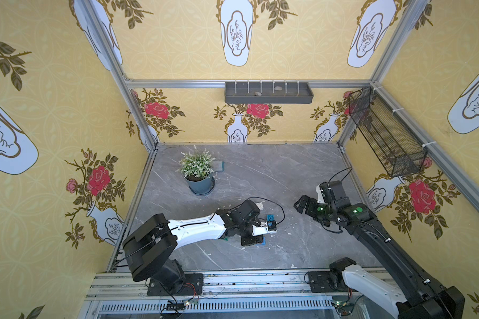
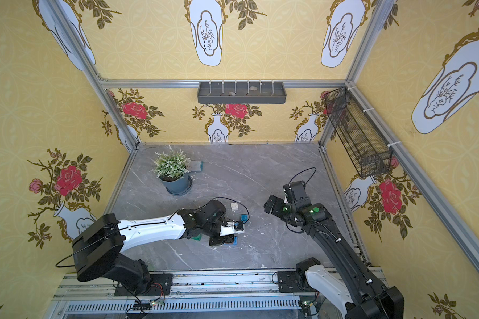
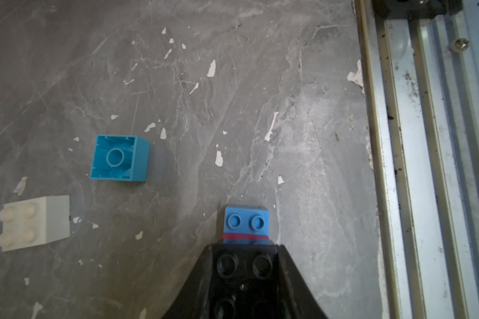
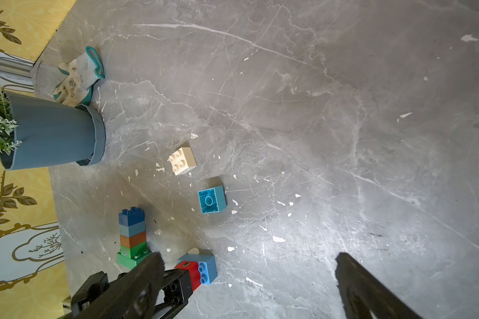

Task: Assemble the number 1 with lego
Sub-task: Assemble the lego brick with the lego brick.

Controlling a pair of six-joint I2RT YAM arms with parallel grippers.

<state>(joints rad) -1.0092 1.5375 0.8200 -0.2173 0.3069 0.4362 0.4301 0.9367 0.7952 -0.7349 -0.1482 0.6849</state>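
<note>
As I judge it, the number is partly built. A tower (image 4: 132, 234) of dark blue, light blue, orange-brown and green bricks stands on a long green one toward the near edge of the bench (image 1: 288, 171), left of the middle. The left arm mostly hides it in both top views.

Just beside it, the left claw (image 3: 245, 247) is clamped on a black brick (image 3: 244, 265). That brick carries a red brick (image 4: 190, 269) and a blue brick (image 3: 246, 222) in a row lying sideways. I cannot tell whether the row rests on the bench.

Joining the row to the tower seems to be what is left. There are also two loose pieces nearer the middle, apart from each other: a white brick (image 4: 182, 161) and an upturned light blue brick (image 4: 212, 199).

The right claw (image 4: 248, 255) hangs spread wide and empty toward the right edge. A potted plant (image 1: 201, 185) and a glove (image 4: 79, 77) sit by the far left corner, well clear. Nothing shows between row and tower, though a right claw finger hides part of that gap.
</note>
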